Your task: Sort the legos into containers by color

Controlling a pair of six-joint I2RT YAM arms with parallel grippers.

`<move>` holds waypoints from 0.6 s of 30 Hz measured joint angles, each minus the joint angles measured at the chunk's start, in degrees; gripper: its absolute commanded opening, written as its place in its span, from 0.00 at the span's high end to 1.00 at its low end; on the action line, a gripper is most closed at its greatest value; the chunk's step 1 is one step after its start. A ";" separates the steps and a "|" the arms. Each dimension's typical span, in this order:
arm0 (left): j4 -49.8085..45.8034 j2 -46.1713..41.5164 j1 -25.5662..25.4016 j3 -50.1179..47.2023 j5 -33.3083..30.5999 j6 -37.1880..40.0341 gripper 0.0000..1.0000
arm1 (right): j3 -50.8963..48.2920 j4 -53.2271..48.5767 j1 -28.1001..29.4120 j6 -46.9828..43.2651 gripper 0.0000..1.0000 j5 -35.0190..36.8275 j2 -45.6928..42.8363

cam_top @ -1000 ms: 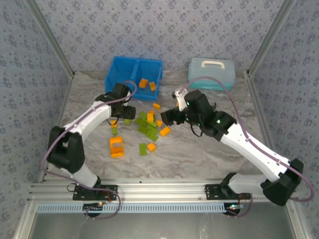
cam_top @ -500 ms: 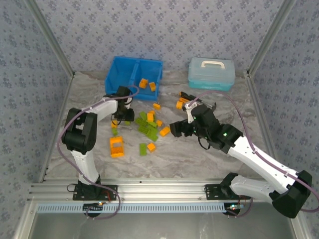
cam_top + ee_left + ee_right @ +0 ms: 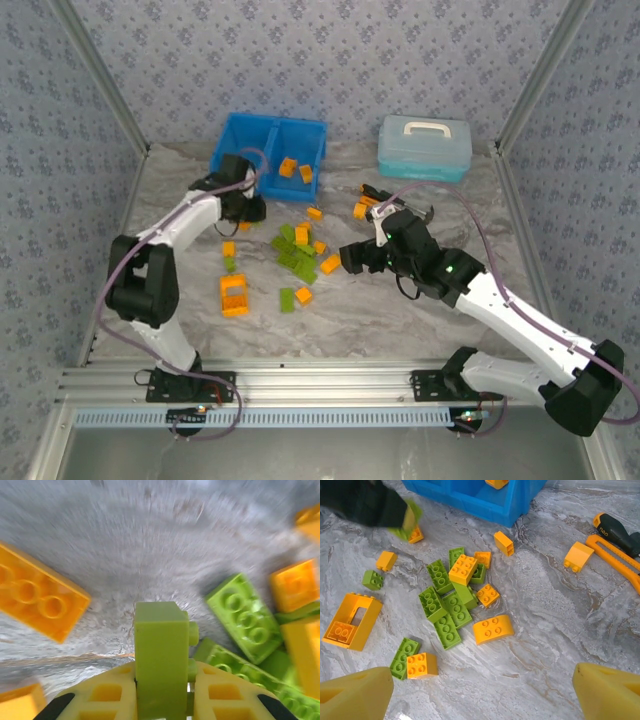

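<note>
Lime green lego (image 3: 161, 645) pinched across its studded side and the side opposite in left end effector (image 3: 164, 692); right end effector (image 3: 480, 687) wide, empty. Likely light, rigid, slick: take flat faces, not studs

— What did the room look like?

— It had three papered sides: a back wall (image 3: 320, 60), a left wall (image 3: 50, 200) and a right wall (image 3: 590, 170). All were pale blue-grey with a small repeating flower print.

— And where the walls met?

— A slanting metal left post (image 3: 100, 75) stood at one corner and a matching right post (image 3: 538, 75) at the other.

— The surface?

— The worktop (image 3: 380, 320) was marbled grey and white, with darker veins plain in the right wrist view.

— Its near edge?

— A silvery slotted rail (image 3: 320, 385) ran across it, with a ribbed strip (image 3: 320, 417) just beneath.

— The light?

— Soft and even, and the shadows were faint.
</note>
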 measured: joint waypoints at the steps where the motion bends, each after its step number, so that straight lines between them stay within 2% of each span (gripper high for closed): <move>1: 0.42 -0.63 0.79 2.51 -0.81 -0.13 0.83 | 0.00 0.07 0.00 0.07 0.04 0.00 0.00; 6: 2.69 2.12 4.63 15.21 -4.20 -0.48 0.87 | 0.00 0.13 0.00 0.90 0.03 0.07 0.00; 12: 3.74 15.69 7.04 29.18 -6.54 -0.35 0.87 | 0.00 -0.09 0.00 2.21 0.03 0.20 -0.07; 18: -0.20 30.08 7.58 42.14 -7.08 0.39 0.83 | 0.00 -1.03 0.00 3.06 0.03 0.26 -1.88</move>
